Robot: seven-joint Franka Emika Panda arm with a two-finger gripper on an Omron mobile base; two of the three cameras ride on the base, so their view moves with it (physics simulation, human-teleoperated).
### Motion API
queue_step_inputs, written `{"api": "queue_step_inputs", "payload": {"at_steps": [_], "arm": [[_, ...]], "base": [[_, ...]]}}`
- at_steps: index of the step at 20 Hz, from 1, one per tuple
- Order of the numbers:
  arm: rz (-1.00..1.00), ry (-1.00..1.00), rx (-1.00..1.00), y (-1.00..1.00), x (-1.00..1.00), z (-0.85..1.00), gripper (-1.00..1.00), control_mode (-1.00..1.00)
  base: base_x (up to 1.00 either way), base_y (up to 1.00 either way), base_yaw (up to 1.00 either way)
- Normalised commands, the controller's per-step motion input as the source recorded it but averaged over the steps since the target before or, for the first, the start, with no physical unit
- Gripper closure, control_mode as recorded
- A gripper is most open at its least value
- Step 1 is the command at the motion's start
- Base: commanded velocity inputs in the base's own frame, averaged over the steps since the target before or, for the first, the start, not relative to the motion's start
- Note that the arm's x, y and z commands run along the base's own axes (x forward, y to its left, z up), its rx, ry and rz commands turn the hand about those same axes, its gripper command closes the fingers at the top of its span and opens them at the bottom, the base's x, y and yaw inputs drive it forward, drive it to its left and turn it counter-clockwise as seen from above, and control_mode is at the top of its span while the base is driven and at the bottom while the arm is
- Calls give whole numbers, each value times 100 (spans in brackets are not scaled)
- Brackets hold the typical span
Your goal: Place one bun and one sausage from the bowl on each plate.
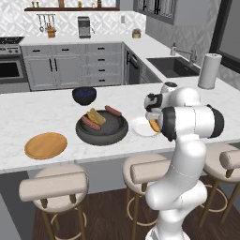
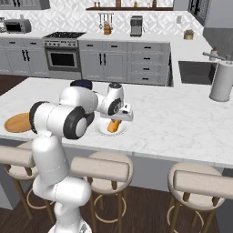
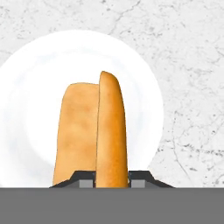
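Bun (image 3: pixel 94 131) sits pinched in our gripper (image 3: pixel 112 177), fingers closed tight on it, hanging right over the small white plate (image 3: pixel 144 87) so it drops centred. Dark bowl (image 1: pixel 102 131) w/ sausages (image 1: pixel 113 110) is just beside; wooden plate (image 1: pixel 46 145) well apart, nothing on it yet.

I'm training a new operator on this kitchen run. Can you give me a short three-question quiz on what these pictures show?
1. True or false: the gripper is shut on a bun.
2. Which dish lies right below the held bun?
A. the white plate
B. the wooden plate
C. the blue bowl
3. Fill in: the sausages not yet served lie in the dark ____.

Key
1. True.
2. A. In the hand view, the bun hangs over the white plate.
3. Bowl. A bun lies in it too.
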Motion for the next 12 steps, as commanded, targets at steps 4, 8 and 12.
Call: {"api": "queue_step_inputs", "payload": {"at_steps": [4,8,12], "arm": [[0,-2,0,2,1,0,100,-100],[0,-5,0,0,1,0,-100,-100],[0,-4,0,0,1,0,-100,-100]], "base": [[0,0,0],[0,0,0],[0,0,0]]}}
